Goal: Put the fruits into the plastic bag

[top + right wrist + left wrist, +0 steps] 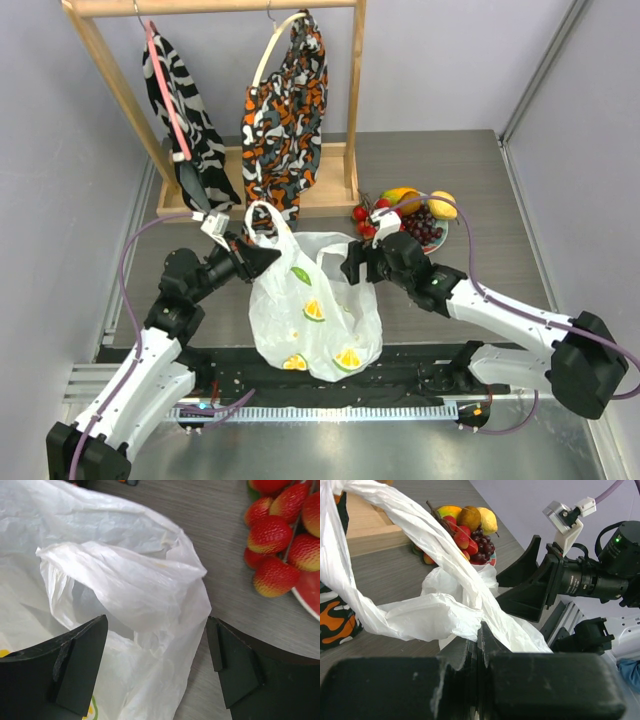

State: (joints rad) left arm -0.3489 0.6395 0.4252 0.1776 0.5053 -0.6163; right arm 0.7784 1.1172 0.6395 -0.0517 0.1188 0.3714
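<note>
While the left pincer (262, 262) is closed tight on the left edge of the plastic bag (315, 310) and lifts it a little, the right pincer (352, 268) stands wide open at the bag's right edge and has hold of nothing. In the right wrist view a crumpled fold of the rim (125, 585) lies between its two jaws, but it is not pinched.

The bag sits on the counter (480, 170) between the two arms, with its mouth only partly open. The fruits wait on a plate (438, 243) just behind and to the right of the bag. The red berries (364, 220) are nearest to the bag, then the grape bunch (422, 228), and the mango (400, 196) and lemon (442, 205) are farthest from it. No fruit appears to be in the bag yet.

The step in hand seems to be taking the right rim. To do it well, the right pincer should reach deeper over the fold before it closes, so that it does not catch only a thin corner. After that it should pull gently away from the bag's left edge, because such thin film can slip out or tear.
</note>
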